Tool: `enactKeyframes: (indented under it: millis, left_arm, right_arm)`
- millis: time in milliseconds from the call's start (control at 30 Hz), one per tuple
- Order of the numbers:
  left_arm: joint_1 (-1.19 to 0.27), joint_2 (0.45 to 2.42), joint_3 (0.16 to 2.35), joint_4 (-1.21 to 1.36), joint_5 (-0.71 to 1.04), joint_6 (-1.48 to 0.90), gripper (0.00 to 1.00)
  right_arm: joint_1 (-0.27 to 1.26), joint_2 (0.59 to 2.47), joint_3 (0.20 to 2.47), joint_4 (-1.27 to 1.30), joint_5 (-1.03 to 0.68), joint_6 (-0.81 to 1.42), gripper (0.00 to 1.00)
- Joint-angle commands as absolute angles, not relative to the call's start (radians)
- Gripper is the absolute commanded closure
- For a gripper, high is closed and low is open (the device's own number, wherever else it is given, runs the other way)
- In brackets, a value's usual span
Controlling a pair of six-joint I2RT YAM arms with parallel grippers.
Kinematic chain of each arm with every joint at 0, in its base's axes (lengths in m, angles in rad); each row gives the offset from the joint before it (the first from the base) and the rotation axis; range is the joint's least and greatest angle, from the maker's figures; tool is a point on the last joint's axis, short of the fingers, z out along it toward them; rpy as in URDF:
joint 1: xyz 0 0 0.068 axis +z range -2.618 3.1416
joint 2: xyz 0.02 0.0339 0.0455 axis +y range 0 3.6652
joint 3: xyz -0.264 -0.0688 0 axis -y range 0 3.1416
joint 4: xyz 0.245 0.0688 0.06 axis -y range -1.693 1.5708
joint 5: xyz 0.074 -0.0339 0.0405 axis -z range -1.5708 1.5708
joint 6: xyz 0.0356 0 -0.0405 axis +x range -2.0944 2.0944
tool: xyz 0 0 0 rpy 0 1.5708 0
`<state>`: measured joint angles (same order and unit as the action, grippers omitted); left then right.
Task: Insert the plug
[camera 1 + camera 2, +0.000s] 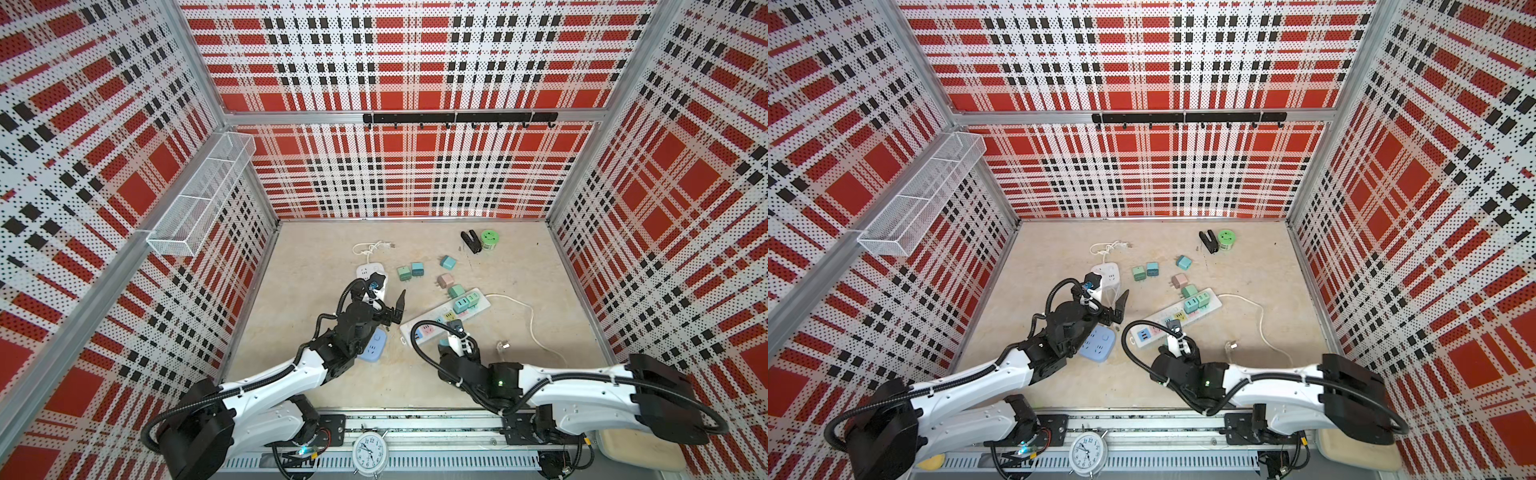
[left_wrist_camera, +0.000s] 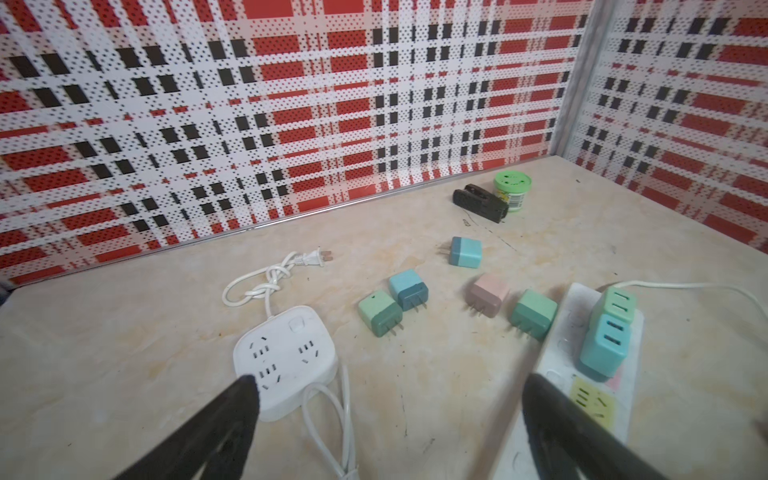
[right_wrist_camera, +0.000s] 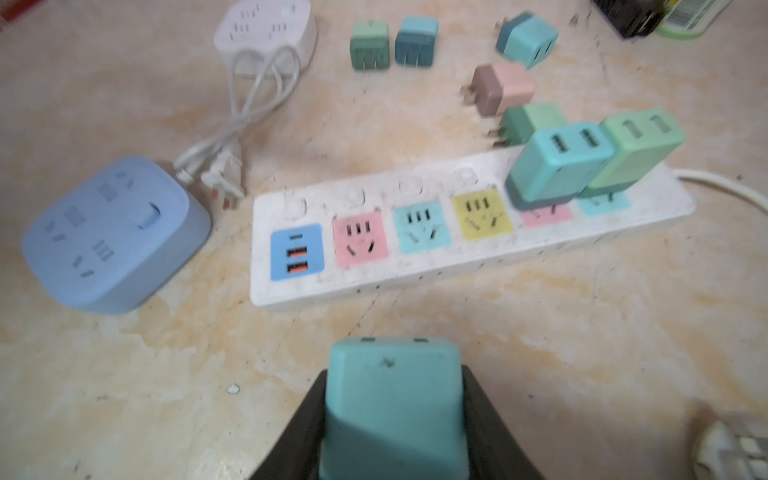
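Teal plug point(image 3: 395, 407): looks light, rigid, smooth plastic (likely slippery). Best held on flat sides, as right jaws grip it now; left jaws gape empty.

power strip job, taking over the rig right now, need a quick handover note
Right gripper: shut on a teal plug, held short of the white power strip, not yet inserted.
Left gripper: open, empty.
Done: a blue plug and a green plug are seated at the strip's cord end.
Left: seat the held plug. The pink socket, teal socket and yellow socket are free. Five loose plugs lie beyond the strip.
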<state>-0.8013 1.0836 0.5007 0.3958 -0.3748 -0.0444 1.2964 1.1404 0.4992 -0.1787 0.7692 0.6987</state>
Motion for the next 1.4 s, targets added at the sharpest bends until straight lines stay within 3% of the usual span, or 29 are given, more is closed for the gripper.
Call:
enactKeyframes:
  millis: [0,300,667,1367]
  left_arm:
    - [-0.818,1.040,0.521,0.416,-0.214,-0.034,0.00]
    - [-0.860,1.022,0.538,0.410,-0.101,-0.026,0.08]
    - [-0.902,1.063,0.579,0.411,0.067,-0.017,0.14]
    - [-0.925,1.162,0.661,0.402,0.352,-0.034,0.18]
  right_arm:
    - [1.302,1.018,0.427,-0.050,0.847,0.524,0.86]
    - [1.302,0.780,0.282,0.300,0.784,0.140,0.88]
    - [1.300,0.819,0.206,0.681,0.711,-0.268,1.00]
    - [1.301,0.963,0.193,1.035,0.612,-0.491,1.00]
